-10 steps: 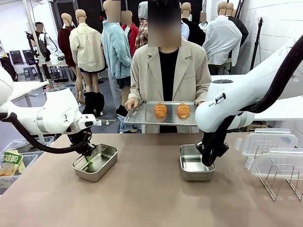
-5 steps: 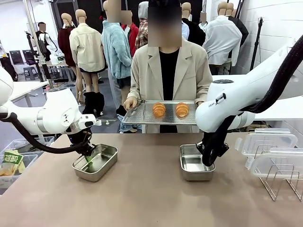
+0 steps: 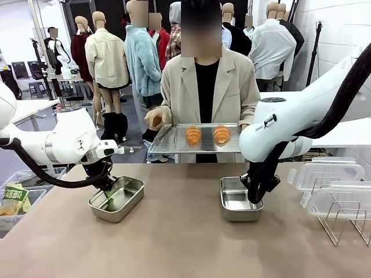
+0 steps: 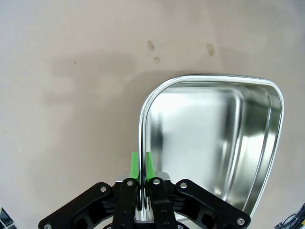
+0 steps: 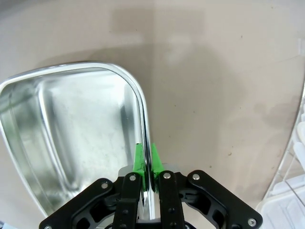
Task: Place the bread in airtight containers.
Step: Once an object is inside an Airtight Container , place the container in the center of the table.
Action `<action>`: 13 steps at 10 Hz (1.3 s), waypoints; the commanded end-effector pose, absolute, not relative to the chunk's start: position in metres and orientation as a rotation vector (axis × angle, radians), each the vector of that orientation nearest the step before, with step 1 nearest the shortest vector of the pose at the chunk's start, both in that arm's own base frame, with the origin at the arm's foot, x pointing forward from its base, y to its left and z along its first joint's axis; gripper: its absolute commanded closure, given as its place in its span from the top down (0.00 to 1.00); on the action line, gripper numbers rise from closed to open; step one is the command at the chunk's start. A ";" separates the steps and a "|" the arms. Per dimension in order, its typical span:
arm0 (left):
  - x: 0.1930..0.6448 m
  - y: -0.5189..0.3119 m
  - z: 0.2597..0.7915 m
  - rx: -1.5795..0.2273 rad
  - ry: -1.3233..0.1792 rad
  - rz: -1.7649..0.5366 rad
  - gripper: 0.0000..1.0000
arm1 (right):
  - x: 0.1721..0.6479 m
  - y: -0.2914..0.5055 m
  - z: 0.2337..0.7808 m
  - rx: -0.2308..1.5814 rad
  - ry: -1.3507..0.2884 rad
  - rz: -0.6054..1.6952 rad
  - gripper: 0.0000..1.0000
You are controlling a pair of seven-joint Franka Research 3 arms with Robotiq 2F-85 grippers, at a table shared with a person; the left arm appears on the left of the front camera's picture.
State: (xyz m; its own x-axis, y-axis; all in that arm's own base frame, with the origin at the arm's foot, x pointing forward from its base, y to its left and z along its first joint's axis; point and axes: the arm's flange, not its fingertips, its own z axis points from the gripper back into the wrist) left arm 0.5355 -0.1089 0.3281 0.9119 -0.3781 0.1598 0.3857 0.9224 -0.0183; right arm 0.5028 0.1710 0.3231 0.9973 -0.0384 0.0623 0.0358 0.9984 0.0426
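On the table (image 3: 185,246), left claw (image 3: 108,190) clamps the left pan (image 3: 128,196), right claw (image 3: 255,200) the right pan (image 3: 234,204), both lying roughly front-to-back.

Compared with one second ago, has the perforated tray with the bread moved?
Yes. The perforated tray shifted slightly to the left, judged against the right container on the table.

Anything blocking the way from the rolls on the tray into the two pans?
Nothing visible: the left pan and right pan lie open and empty, the left pincer and right pincer gripping only their rims.
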 end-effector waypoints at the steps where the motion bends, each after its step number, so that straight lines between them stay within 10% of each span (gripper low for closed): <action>1: 0.518 -0.144 0.381 -0.019 -0.174 -0.303 0.00 | 0.498 0.168 0.351 0.068 -0.113 -0.056 0.00; 6: 0.491 -0.157 0.484 0.004 -0.281 -0.167 0.00 | 0.520 0.182 0.438 0.068 -0.136 -0.080 0.00; 13: 0.485 -0.156 0.488 -0.013 -0.280 -0.190 0.00 | 0.510 0.176 0.436 0.064 -0.159 -0.052 0.00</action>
